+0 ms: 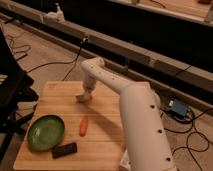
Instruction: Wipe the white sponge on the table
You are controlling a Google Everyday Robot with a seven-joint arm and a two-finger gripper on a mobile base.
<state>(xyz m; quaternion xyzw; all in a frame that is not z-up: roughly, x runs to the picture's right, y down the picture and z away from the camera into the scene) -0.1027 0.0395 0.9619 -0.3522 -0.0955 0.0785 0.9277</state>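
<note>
One white sponge (83, 97) on table (107, 137) under gripper (86, 93); jaws apparently clamped on it; one plate (46, 132).

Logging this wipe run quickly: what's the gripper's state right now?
Gripper: down on the white sponge at the table's far side; grip cannot be told.

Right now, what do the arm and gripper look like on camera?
The arm is smooth off-white, built of thick rounded tubular segments with small dark dots along its side and no loose cables. The gripper, pale like the arm, is low over the table near its far edge.
</note>
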